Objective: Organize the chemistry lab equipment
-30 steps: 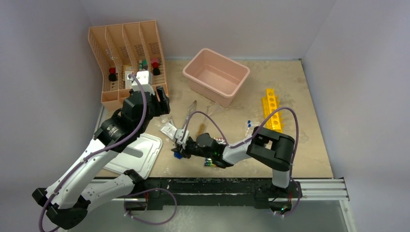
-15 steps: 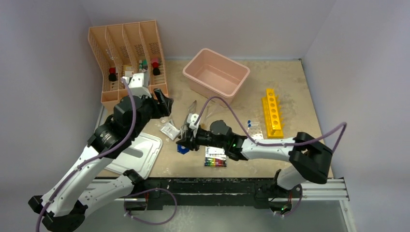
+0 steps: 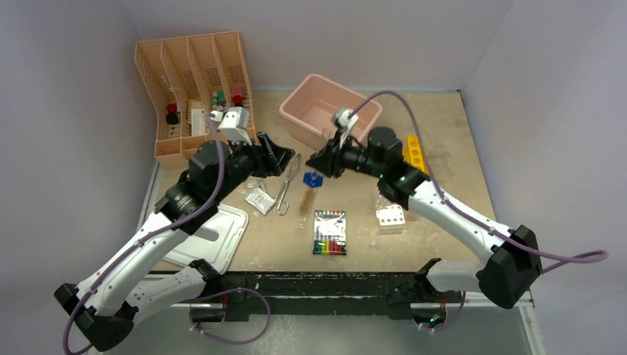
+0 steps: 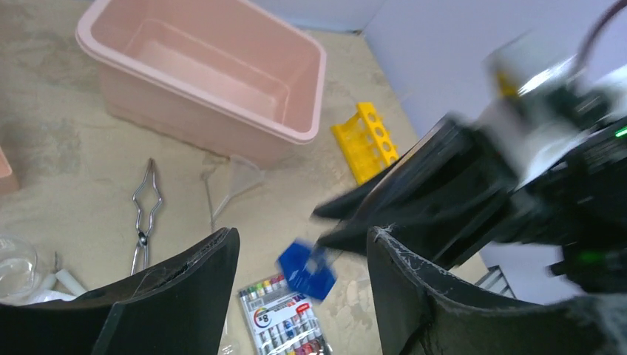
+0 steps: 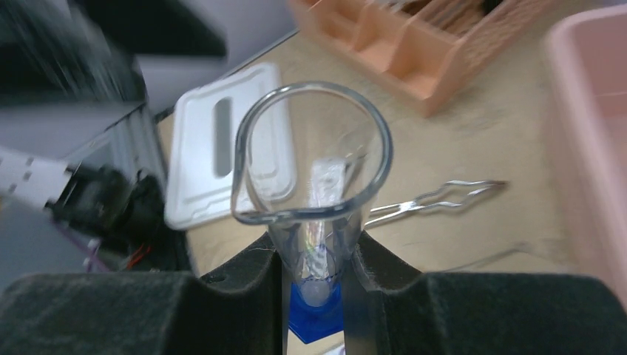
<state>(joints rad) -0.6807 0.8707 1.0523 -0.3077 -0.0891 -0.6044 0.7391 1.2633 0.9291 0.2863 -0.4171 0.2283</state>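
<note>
My right gripper (image 3: 324,164) is shut on a clear measuring cylinder with a blue hexagonal base (image 3: 312,178), holding it in the air just in front of the pink bin (image 3: 330,111). In the right wrist view the cylinder (image 5: 314,214) sits clamped between the pads, its blue base (image 5: 316,314) below and my right gripper (image 5: 316,259) around its stem. My left gripper (image 3: 279,160) hangs open and empty left of it; in the left wrist view the left gripper (image 4: 302,235) frames the blue base (image 4: 307,268). Metal tongs (image 3: 285,192), a brown brush (image 3: 304,201) and a small clear packet (image 3: 259,200) lie on the table.
An orange divided organizer (image 3: 196,89) stands at the back left and a yellow tube rack (image 3: 416,151) at the right. A marker pack (image 3: 330,233), a clear tube rack (image 3: 390,217) and a white lid (image 3: 211,237) lie nearer the front.
My right gripper has lifted the cylinder from the near middle of the table and carried it back toward the pink bin. The left gripper has swung right, toward the cylinder.
</note>
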